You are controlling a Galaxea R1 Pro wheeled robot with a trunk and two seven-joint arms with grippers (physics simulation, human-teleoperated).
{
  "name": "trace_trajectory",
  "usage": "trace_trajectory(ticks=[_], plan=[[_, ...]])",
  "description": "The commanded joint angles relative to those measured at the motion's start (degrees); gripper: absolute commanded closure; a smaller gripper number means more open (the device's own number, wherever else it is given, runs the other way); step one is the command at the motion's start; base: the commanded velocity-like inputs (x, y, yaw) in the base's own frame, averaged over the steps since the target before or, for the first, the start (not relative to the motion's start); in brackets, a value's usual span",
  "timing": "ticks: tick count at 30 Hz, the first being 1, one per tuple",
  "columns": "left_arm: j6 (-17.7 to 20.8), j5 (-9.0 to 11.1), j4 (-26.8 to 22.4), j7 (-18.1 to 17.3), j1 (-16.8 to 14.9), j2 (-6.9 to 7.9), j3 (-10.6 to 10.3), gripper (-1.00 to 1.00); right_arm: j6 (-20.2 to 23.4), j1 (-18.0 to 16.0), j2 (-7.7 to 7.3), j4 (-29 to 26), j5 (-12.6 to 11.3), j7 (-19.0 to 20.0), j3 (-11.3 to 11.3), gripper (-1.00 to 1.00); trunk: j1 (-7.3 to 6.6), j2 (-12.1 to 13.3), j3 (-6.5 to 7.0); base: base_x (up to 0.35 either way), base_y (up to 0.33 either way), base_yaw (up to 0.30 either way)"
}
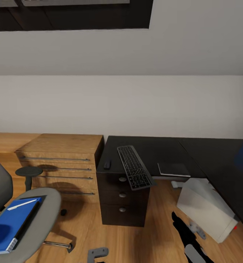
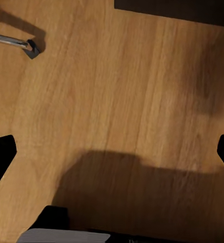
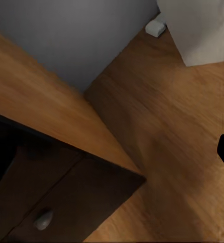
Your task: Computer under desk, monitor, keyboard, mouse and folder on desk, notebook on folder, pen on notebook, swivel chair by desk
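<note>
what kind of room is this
Probably a home office corner or study: a black desk with a keyboard on it, a swivel chair on the wood floor, and a wooden drawer chest alongside.

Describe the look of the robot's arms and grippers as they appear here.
In the head view, the right arm is glossy black with grey plates and a grey end piece. The left arm shows a grey bracket with round holes. In the wrist views, the fingertips are black.

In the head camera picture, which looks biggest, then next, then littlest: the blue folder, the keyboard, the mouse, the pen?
1. Folder, though it sits nearest the camera, which may flatter it.
2. Keyboard.
3. Pen.
4. Mouse, smallest.
</note>
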Motion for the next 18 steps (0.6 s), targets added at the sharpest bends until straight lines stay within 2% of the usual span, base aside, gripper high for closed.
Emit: trace_trajectory(ticks=[1, 4, 9, 11, 13, 15, 16, 18], plan=[[-1.1, 0.3, 1.0, 0.5, -0.1, 0.03, -0.5, -1.0, -1.2, -0.1, -0.05, 1.3, -0.1, 0.2, 0.5, -1.0, -0.23, 0.4, 0.13, 0.0, 0.0, 0.0], [-5.8, 0.2, 4.8, 0.4, -0.1, 0.04, -2.0, -1.0, -4.5, -0.1, 0.02, 6.2, 1.3, 0.2, 0.7, -1.0, -0.89, 1.6, 0.67, 0.0, 0.0, 0.0], [-10.7, 0.2, 9.8, 0.4, -0.1, 0.04, -4.3, -1.0, -6.9, -0.1, 0.06, 11.0, 3.1, 0.2, 0.8, -1.0, -1.99, 3.6, 1.57, 0.0, 0.0, 0.0], [-14.2, 0.3, 15.8, 0.3, -0.1, 0.13, -5.2, -1.0, -7.8, -0.1, 0.07, 13.4, 4.7, 0.1, 0.6, -1.0, -2.43, 4.4, 1.93, 0.0, 0.0, 0.0], [-15.4, 0.3, 18.7, 0.3, -0.1, 0.23, -5.2, -1.0, -8.0, -0.1, 0.06, 14.5, 5.1, 0.1, 0.5, -1.0, -2.87, 5.2, 2.29, 0.0, 0.0, 0.0], [-17.8, 0.2, 22.7, 0.2, -0.1, 0.87, -5.0, -1.0, -8.4, -0.1, 0.03, 15.8, 5.4, 0.1, 0.4, -1.0, -3.31, 6.0, 2.65, 0.0, 0.0, 0.0], [-21.0, 0.2, 24.9, 0.0, -0.1, 2.05, -4.5, -1.0, -9.4, -0.1, 0.01, 16.6, 5.5, 0.1, 0.5, -1.0, -3.53, 6.4, 2.83, 0.0, 0.0, 0.0], [-23.8, 0.2, 26.0, -0.1, -0.1, 2.92, -4.3, -1.0, -10.8, -0.1, 0.03, 17.0, 5.6, 0.1, 0.5, -1.0, -3.97, 7.2, 3.19, 0.0, 0.0, 0.0]])
